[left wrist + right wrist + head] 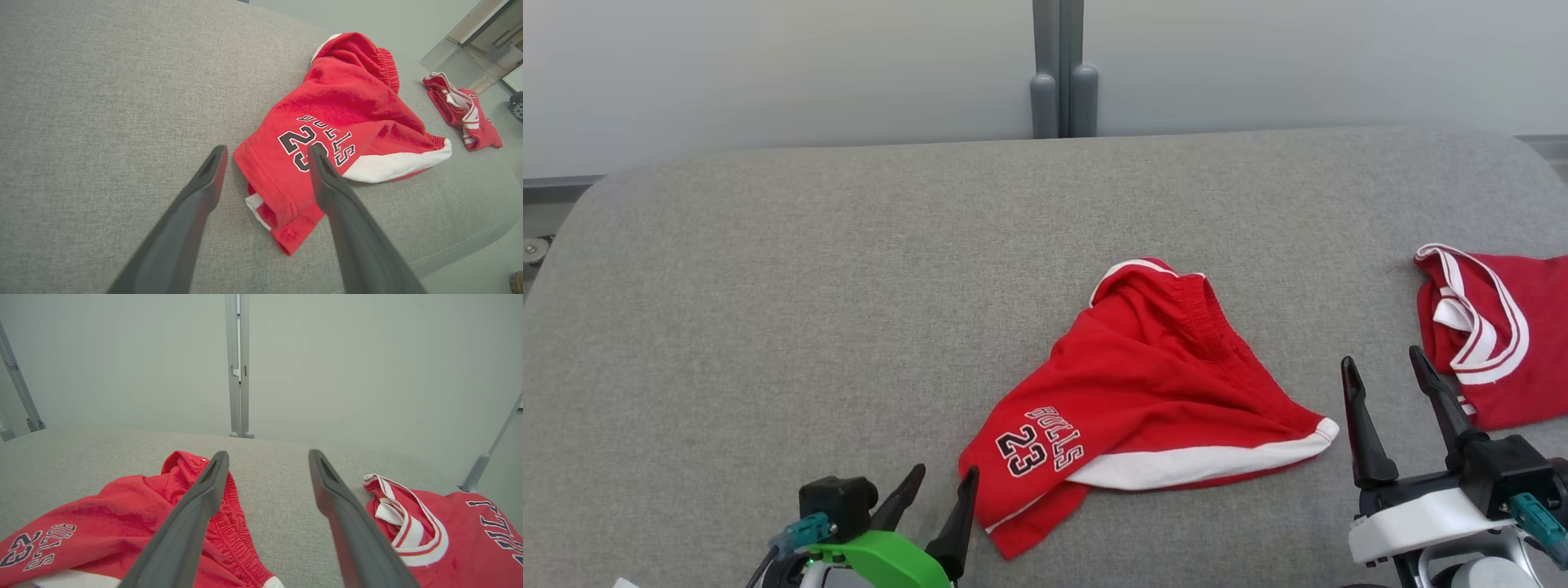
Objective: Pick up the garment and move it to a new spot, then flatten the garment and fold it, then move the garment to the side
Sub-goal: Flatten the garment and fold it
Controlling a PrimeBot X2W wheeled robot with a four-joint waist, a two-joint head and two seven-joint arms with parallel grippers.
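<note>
We see a second red garment (1503, 335) at the right, cut off by the frame edge. The crumpled red shorts (1152, 384) lie mid-table (768, 286). Our left gripper (945, 472), just beside their near-left corner, and right gripper (1381, 359) are spread wide, holding nothing.

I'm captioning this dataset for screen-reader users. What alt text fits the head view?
Crumpled red shorts printed BULLS 23, with white trim, lie in the middle of a grey fabric surface. A second red garment with white stripes sits at the right edge. The left tool, lower left, and right tool, lower right, are open and empty.
</note>
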